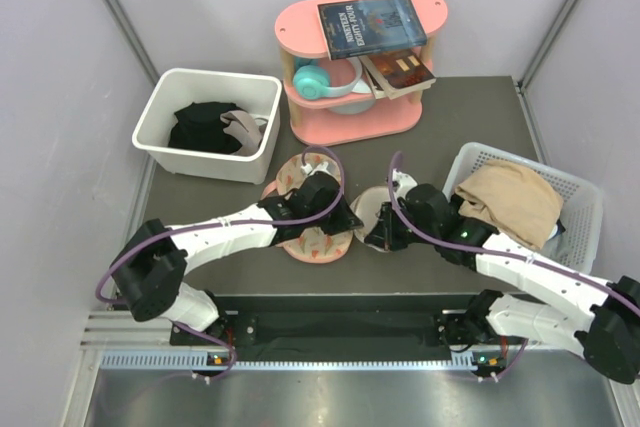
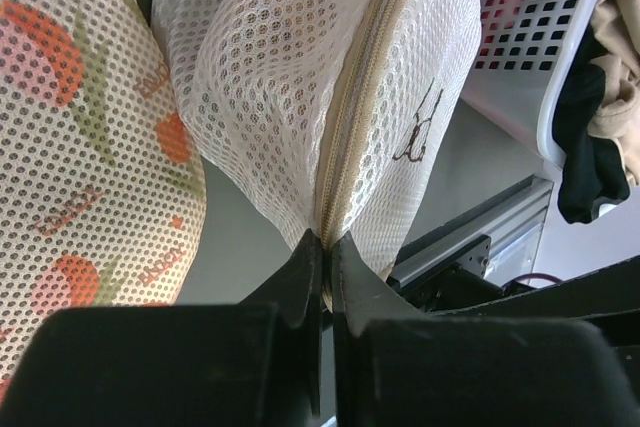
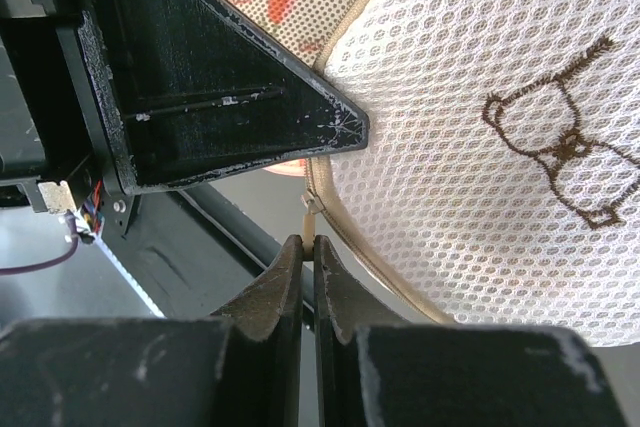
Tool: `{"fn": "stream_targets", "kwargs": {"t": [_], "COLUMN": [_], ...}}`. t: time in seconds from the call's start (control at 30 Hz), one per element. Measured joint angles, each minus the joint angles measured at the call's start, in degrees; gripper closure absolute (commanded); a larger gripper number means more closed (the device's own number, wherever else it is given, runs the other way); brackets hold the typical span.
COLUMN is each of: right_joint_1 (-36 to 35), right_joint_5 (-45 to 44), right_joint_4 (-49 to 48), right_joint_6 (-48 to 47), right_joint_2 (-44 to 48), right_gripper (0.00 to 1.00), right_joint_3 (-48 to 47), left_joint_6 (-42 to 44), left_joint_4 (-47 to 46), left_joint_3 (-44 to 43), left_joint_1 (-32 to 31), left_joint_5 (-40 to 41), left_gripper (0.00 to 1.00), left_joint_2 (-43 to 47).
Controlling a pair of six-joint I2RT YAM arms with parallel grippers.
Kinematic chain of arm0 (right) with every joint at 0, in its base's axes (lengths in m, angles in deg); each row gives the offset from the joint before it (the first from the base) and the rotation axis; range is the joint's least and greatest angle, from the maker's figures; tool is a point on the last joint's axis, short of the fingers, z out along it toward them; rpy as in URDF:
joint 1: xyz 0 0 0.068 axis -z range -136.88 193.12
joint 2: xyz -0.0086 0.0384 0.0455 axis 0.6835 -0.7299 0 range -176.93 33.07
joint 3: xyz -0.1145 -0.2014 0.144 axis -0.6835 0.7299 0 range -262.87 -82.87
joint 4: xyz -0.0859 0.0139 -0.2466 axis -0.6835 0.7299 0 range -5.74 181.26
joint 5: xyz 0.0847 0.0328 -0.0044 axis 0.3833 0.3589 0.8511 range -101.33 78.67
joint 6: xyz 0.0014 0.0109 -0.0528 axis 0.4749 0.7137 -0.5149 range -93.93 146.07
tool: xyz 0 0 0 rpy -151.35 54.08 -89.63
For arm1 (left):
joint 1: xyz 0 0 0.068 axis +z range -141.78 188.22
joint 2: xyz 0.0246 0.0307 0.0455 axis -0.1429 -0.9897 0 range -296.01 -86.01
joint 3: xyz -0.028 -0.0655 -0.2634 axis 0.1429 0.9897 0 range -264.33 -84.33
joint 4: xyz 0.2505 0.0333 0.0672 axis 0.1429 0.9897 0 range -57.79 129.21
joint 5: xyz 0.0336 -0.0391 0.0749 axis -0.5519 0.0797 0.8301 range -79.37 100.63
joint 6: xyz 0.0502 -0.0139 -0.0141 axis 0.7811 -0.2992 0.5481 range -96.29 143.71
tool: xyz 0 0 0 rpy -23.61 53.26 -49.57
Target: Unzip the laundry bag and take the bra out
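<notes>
The laundry bag [image 1: 376, 205], a cream-white mesh pouch, is held up off the table between my two grippers, and the zip along its rim [image 2: 352, 117] looks shut. My left gripper [image 2: 327, 239] is shut on the bag's rim at the zip seam; from above it [image 1: 352, 219] sits at the bag's left side. My right gripper [image 3: 308, 242] is shut on the small cream zip pull [image 3: 311, 213]; from above it [image 1: 378, 238] is at the bag's near edge. The left gripper's black finger [image 3: 220, 97] fills the upper left of the right wrist view. The bra is hidden.
A pink floral mesh piece [image 1: 312, 240] lies under and left of the bag. A white bin [image 1: 160, 112] holding black clothes stands at the back left. A white basket [image 1: 580, 209] with a beige garment is at the right. A pink shelf [image 1: 350, 119] with books stands behind.
</notes>
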Motion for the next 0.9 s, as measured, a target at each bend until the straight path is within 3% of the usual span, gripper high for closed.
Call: {"fn": "stream_targets", "kwargs": {"t": [0.27,0.8,0.9], "right_joint_1": [0.0,0.0,0.0], "right_joint_5": [-0.9,-3.9,-3.7], "right_joint_4": [0.9,4.5,4.5], "right_joint_6": [0.5,1.1,0.9], "right_joint_2": [1.6,4.6,4.0], "right_gripper": [1.0,1.0,1.0], "right_joint_3": [0.4,1.2,1.2], "left_joint_6": [0.2,3.7,5.0], "left_joint_4": [0.0,0.1,0.2], "left_joint_3": [-0.3,1.7,0.2], "left_joint_1": [0.8,8.3,8.5], "left_joint_5": [0.1,-2.7,-3.8], "left_gripper": [1.0,1.0,0.81], "left_joint_2": [0.0,3.1,1.5]}}
